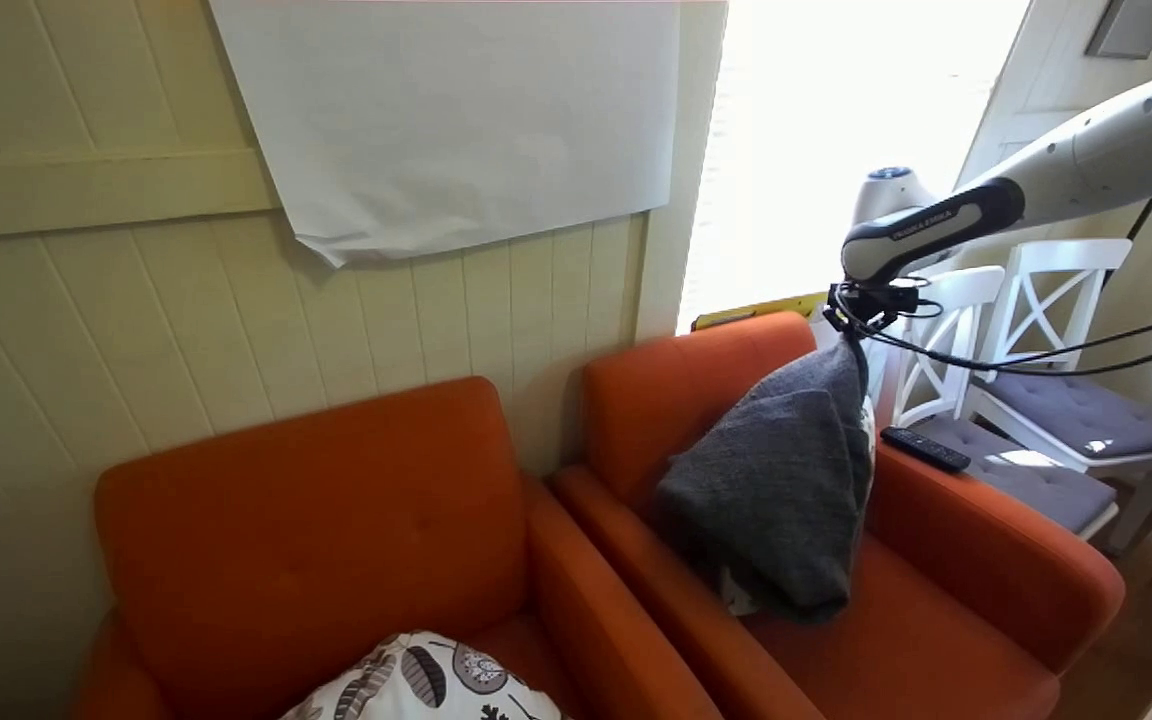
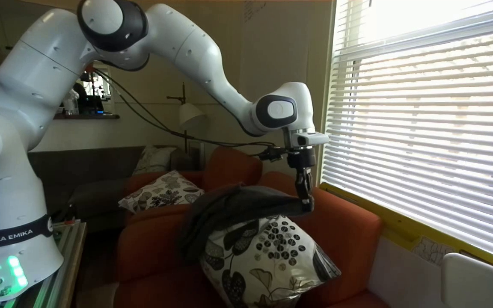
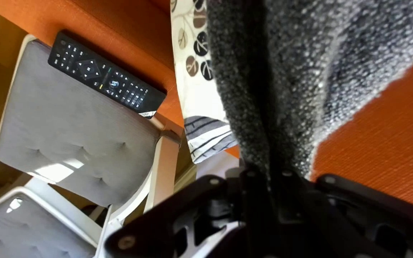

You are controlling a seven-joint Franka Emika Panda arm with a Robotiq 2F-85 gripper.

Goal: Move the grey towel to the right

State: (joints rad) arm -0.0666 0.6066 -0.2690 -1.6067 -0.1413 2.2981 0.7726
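Note:
The grey towel [image 1: 771, 490] drapes over a patterned cushion on an orange armchair. In an exterior view the towel [image 2: 233, 209] stretches across the cushion's top toward the gripper. My gripper [image 2: 306, 202] points down and is shut on a gathered corner of the towel, at its end by the window. It also shows at the towel's raised peak in an exterior view [image 1: 848, 325]. In the wrist view the towel [image 3: 292, 79] runs folded into the closed fingers [image 3: 269, 175]. The fingertips are dark, and the towel hides part of the cushion.
The patterned cushion [image 2: 268, 261] leans on the armchair [image 1: 996, 550]. A black remote [image 1: 924, 450] lies on its armrest. White chairs with grey seats [image 1: 1096, 410] stand beside it. A second orange armchair [image 1: 316, 530] holds another cushion [image 1: 426, 685]. The blinds [image 2: 417, 128] are near the wrist.

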